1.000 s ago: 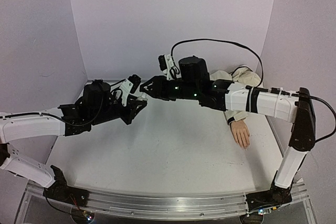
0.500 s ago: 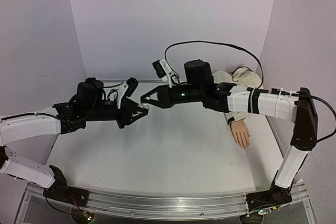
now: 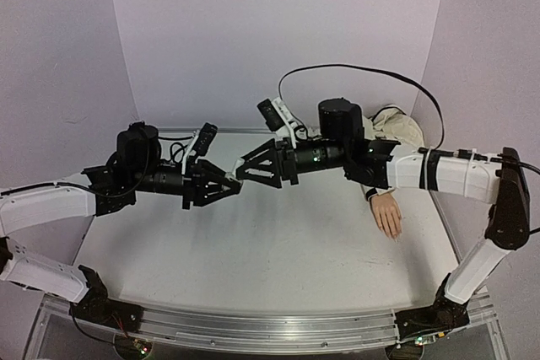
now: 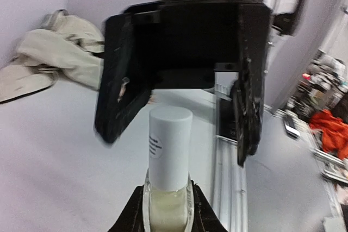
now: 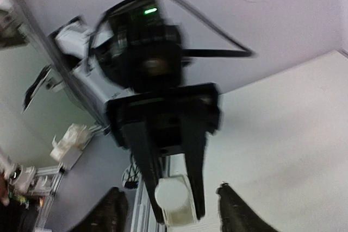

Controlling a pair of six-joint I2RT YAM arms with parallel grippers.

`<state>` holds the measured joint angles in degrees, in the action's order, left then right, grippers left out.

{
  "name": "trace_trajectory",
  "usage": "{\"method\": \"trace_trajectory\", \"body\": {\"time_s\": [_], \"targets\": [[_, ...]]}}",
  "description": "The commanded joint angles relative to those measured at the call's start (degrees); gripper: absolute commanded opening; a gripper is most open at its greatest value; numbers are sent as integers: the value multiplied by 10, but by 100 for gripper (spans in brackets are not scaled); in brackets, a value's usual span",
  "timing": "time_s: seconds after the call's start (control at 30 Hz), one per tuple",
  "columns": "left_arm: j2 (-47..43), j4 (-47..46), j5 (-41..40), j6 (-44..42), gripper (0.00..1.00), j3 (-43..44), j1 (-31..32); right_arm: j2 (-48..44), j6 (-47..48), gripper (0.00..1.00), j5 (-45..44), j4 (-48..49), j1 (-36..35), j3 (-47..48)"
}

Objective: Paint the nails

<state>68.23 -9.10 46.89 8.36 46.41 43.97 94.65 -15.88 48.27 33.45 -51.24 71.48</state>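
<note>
Both my arms are up over the middle of the bench (image 3: 278, 259), tips nearly meeting. My left end effector (image 3: 229, 183) is clamped narrow on a nail polish bottle (image 4: 166, 210) with pale contents, and the white cap (image 4: 170, 148) points at my other arm. My right end effector (image 3: 249, 171) is spread fairly wide. From the left wrist cam its two black fingers sit either side of the cap with a gap on both sides, so nothing's touching.

The mannequin hand (image 3: 388, 212) lies flat at the right edge of the bench, well apart from both tips, fingers toward the near side, with a beige jacket sleeve (image 3: 395, 124) bunched behind it. Its nails (image 3: 394, 230) are too tiny to make out.
</note>
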Motion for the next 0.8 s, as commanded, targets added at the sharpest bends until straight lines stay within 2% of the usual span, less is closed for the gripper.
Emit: {"method": "trace_trajectory", "body": {"time_s": [0.0,0.07,0.2,0.27,0.43,0.77], "targets": [[-48,-47,-334,-59,0,-24,13,-51,-74,72,-245,-41,23,-10],[-54,-43,-392,-72,0,-28,20,-52,-107,77,-282,-57,23,-6],[-50,-38,-447,-83,0,-27,32,-32,-166,75,-293,-58,10,17],[-44,-35,-460,-83,0,-24,36,-14,-186,71,-298,-58,-3,39],[-24,-29,-463,-94,0,-13,42,25,-202,68,-322,-61,-24,94],[-21,-23,-464,-103,0,-11,49,104,-221,42,-322,-86,-36,181]]}}
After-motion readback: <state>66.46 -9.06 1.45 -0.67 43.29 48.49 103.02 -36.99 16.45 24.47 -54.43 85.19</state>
